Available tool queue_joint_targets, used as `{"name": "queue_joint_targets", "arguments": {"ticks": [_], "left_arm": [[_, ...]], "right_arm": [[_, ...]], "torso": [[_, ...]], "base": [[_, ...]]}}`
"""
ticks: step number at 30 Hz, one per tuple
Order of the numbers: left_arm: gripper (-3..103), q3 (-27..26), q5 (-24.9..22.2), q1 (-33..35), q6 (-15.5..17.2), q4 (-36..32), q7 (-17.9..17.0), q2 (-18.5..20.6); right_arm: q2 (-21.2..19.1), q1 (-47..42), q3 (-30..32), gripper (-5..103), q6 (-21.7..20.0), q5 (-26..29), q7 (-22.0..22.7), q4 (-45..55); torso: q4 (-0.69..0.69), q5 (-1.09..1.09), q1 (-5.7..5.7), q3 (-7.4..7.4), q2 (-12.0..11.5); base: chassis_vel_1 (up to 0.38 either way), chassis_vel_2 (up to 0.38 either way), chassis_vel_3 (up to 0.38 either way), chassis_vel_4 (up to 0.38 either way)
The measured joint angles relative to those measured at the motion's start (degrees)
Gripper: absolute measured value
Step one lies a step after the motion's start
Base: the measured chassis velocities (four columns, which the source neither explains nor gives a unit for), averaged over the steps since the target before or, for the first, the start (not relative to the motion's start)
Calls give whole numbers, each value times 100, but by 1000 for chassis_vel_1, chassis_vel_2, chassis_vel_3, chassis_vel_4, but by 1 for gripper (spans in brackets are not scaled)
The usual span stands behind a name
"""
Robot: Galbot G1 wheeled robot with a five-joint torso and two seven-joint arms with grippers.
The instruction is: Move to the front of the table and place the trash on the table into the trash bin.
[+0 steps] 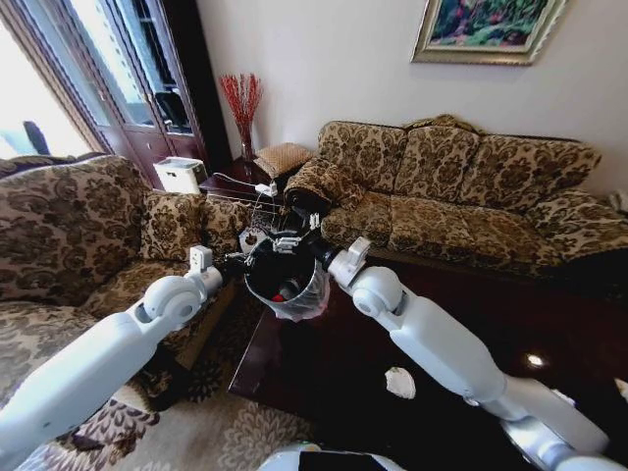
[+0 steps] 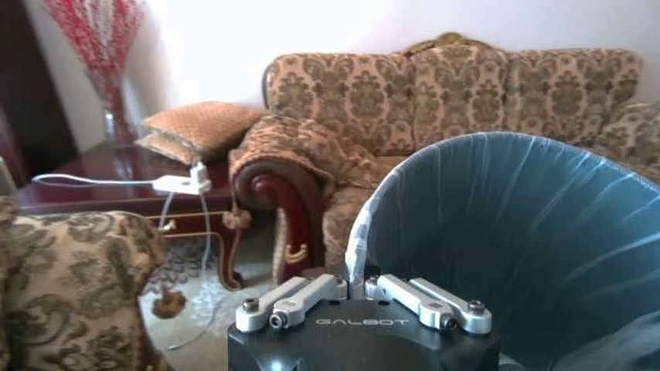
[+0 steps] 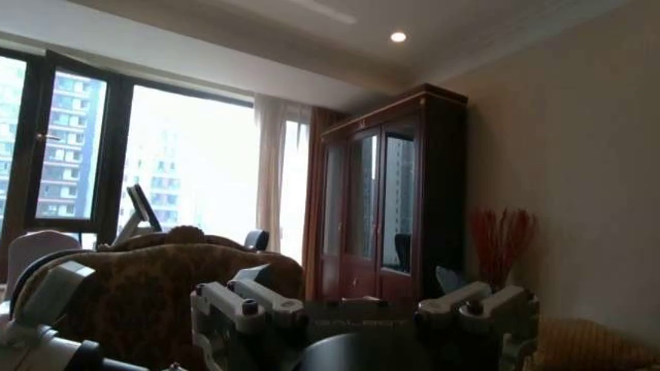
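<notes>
where the dark table (image 1: 324, 378) fills the near foreground, one crumpled white tissue (image 1: 399, 382) lies on its glossy top, well apart from the bin. beyond it both arms reach forward to the trash bin (image 1: 287, 285), raised off the table's far left corner, something red inside. left gripper (image 2: 363, 287) pinches the liner rim, fingers pressed together on it. right gripper (image 3: 372, 305) sits at the bin's far rim, fingers spread wide. patterned sofa (image 1: 461, 191) behind.
</notes>
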Motion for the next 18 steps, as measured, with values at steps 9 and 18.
{"name": "queue_joint_targets", "arguments": {"ticks": [9, 18], "left_arm": [[3, -388, 798, 536, -127, -20, 121, -478], [3, -1286, 1322, 1432, -292, -13, 329, -945]], "right_arm": [[-780, -4153, 3393, 100, -444, -509, 87, 1217], [849, -7172, 4477, 100, 407, -1743, -164, 1057]], "torso": [[-8, 5, -2, -1, 1], [-2, -3, -3, -2, 1]], "base": [[0, 0, 0, 0], [0, 0, 0, 0]]}}
